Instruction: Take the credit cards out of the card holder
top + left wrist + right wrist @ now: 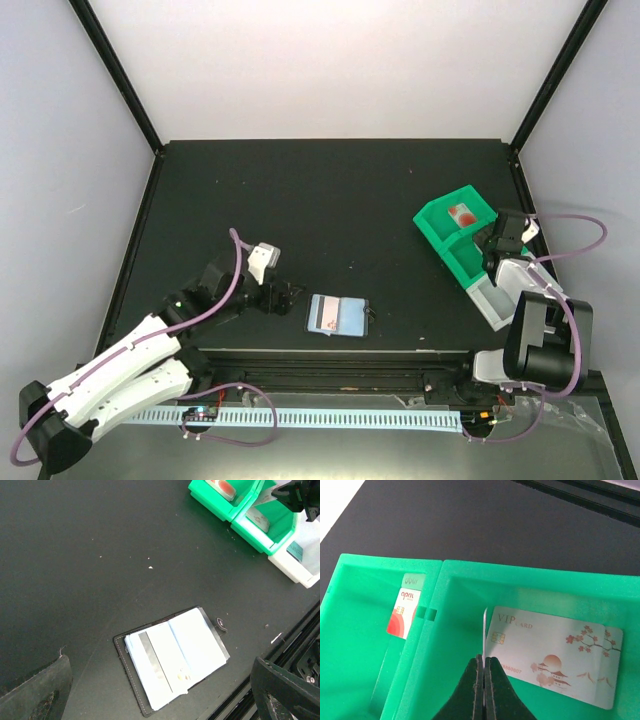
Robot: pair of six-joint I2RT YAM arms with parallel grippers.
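**Right gripper** [484, 663]: the jaws are pressed together on one credit card [484, 630]. It is held upright and edge-on above a compartment of the green tray [433, 587]. I judge that the edge-on hold is what allows so thin a card to be pinched at all. It also places the card directly over its drop point. A VIP card [555, 660] lies flat on that compartment's floor. A red-and-white card [404, 614] sits in the neighbouring compartment.

**Left gripper** [287, 297]: the fingers are spread wide and hold nothing. It hovers near the card holder [128, 674]. I read this as a ready position for bracing the holder or picking.

**Card holder**: it lies open and flat near the front edge of the table [300, 200], between the arms. Pale cards [167, 662] sit in its pockets.

**Status**: I judge the task incomplete. Release over the tray, then empty the holder.
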